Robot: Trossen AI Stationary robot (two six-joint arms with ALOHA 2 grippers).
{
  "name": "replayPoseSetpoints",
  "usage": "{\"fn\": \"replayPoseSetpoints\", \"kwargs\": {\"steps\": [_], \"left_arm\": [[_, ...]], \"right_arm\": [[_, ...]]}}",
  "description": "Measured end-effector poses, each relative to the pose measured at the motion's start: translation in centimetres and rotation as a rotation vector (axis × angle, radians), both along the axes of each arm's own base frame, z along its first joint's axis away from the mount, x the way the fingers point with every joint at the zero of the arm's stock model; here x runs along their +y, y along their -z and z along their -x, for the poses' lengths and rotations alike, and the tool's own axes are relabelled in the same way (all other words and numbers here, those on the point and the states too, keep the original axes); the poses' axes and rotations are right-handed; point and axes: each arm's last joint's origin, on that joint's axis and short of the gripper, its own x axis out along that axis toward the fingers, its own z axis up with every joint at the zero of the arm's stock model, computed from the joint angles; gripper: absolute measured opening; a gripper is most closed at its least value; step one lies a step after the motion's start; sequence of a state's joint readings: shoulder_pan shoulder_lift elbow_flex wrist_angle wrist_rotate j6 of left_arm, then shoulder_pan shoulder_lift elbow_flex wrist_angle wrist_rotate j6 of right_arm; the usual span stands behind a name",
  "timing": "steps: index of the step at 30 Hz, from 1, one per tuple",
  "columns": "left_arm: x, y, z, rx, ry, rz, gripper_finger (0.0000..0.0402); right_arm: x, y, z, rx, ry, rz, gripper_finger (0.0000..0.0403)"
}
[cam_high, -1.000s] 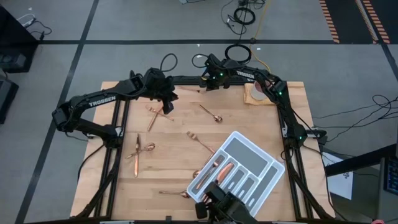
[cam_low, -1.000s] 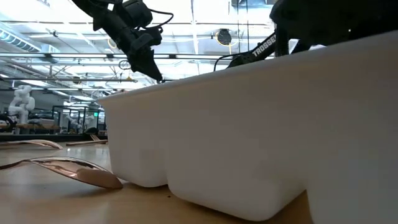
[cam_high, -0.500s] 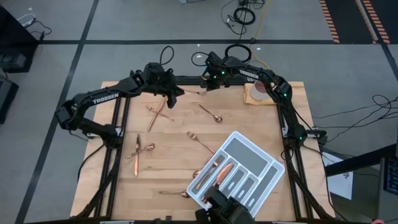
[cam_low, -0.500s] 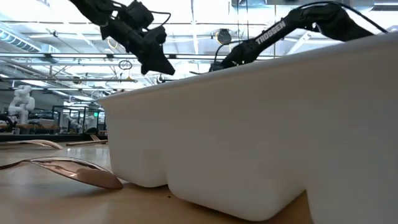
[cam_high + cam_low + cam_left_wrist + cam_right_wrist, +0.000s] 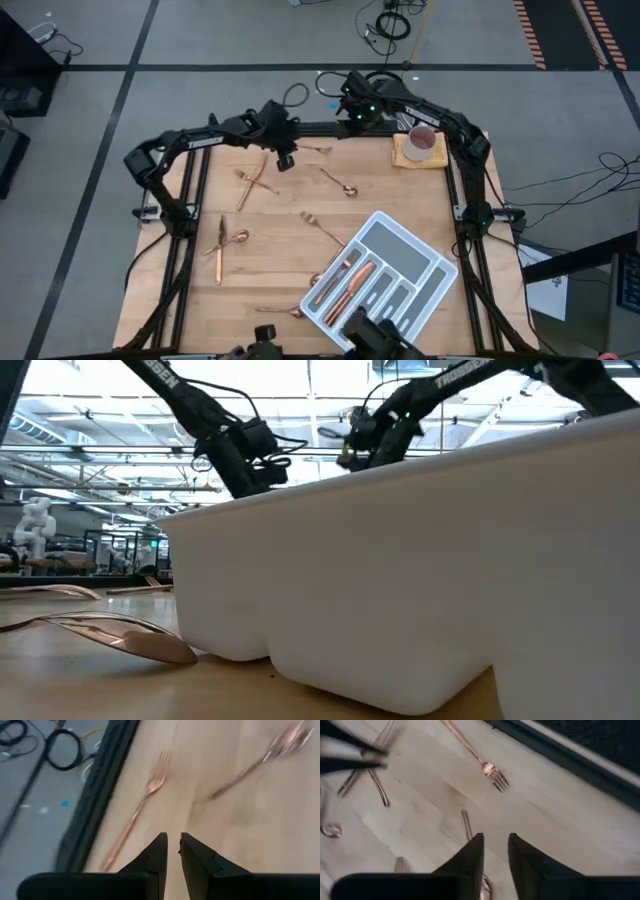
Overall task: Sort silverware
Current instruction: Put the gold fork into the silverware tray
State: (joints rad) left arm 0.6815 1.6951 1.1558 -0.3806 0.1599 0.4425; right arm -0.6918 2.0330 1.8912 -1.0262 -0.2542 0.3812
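Copper silverware lies scattered on the wooden table. A fork (image 5: 314, 150) lies near the far edge, a spoon (image 5: 340, 183) nearer the middle, and two crossed pieces (image 5: 250, 181) to their left. My left gripper (image 5: 285, 158) hovers just left of the fork (image 5: 146, 796); its fingers stand a narrow gap apart with nothing between them. My right gripper (image 5: 346, 117) hangs higher, above the far edge and right of the fork (image 5: 491, 773), open with nothing in it. The white tray (image 5: 430, 262) at the near right holds several pieces.
Another fork (image 5: 321, 229) lies mid-table, two pieces (image 5: 222, 244) lie at the left, and a spoon (image 5: 281, 310) lies by the tray's near-left corner. A white mug (image 5: 421, 142) on a tan cloth stands at the far right. Black frame rails run along the table's edges.
My left gripper has gone toward the table's right along the far edge and sunk toward the fork. My right gripper has risen from the fork's place and drawn back over the far edge. The silverware lies as before.
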Motion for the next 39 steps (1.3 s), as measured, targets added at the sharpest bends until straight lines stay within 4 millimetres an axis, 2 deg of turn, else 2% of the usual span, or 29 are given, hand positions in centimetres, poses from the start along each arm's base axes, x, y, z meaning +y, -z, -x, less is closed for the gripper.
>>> {"fn": "replayPoseSetpoints", "kwargs": {"steps": [6,13,21,24,28,31,36,39], "left_arm": [[1.2,-1.1,-1.9,0.068,0.085,-0.023,0.0059],[2.9,-2.4,-4.5,0.040,0.194,-0.048,0.0059],[4.5,-0.2,-7.2,0.126,0.260,0.050,0.0059],[4.3,1.2,-7.6,0.200,0.279,0.081,0.0059],[4.2,1.4,-7.7,0.256,0.261,0.065,0.0059],[4.7,1.2,-8.1,0.313,0.149,-0.084,0.0059],[5.1,0.6,-8.2,0.334,0.017,-0.188,0.0059],[5.3,0.1,-8.4,0.311,-0.043,-0.194,0.0059]], "right_arm": [[1.8,-3.8,1.9,-0.006,-0.078,0.073,0.0128],[5.6,-8.9,5.0,-0.028,-0.209,0.151,0.0156],[8.7,-13.7,8.8,-0.092,-0.241,0.282,0.0161],[9.4,-14.6,10.0,-0.075,-0.230,0.332,0.0161],[9.8,-15.0,10.7,-0.038,-0.227,0.364,0.0161],[9.8,-14.8,10.8,-0.003,-0.224,0.370,0.0161],[9.7,-14.8,10.8,0.008,-0.258,0.403,0.0161],[9.7,-14.8,10.9,0.015,-0.274,0.411,0.0161]]}}
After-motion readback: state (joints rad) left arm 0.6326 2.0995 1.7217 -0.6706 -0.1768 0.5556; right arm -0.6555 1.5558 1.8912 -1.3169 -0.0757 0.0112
